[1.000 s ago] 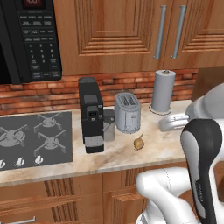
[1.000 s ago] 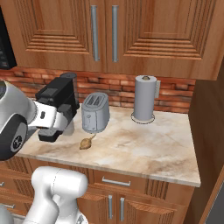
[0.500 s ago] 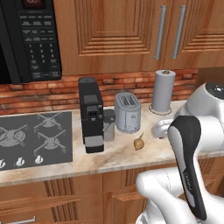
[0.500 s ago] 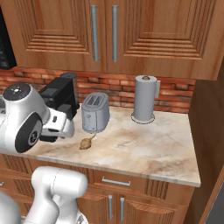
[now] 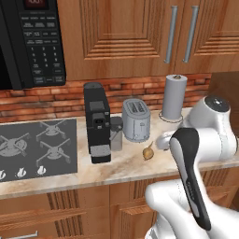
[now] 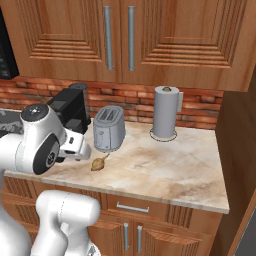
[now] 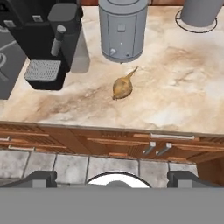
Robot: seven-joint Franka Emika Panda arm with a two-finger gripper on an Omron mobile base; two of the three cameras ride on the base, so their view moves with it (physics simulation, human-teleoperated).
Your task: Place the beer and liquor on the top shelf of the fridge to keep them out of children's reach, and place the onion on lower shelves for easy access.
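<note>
Since a moment ago our arm has swung in closer over the counter; the onion (image 5: 148,152) has not shifted. It lies on the marble counter (image 6: 165,165) just in front of the toaster (image 5: 136,120), its stem tip pointing toward the toaster, with the coffee machine (image 5: 97,121) beside that. We judge the onion's step barely begun: nothing is held. Our gripper (image 7: 111,178) looks spread wide, high above the onion. Beer, liquor and fridge shelves lie outside these views, so their progress is unknown.

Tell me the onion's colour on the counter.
Tan-yellow, with a thin pointed stem tip; the onion shows best in the hand view.
</note>
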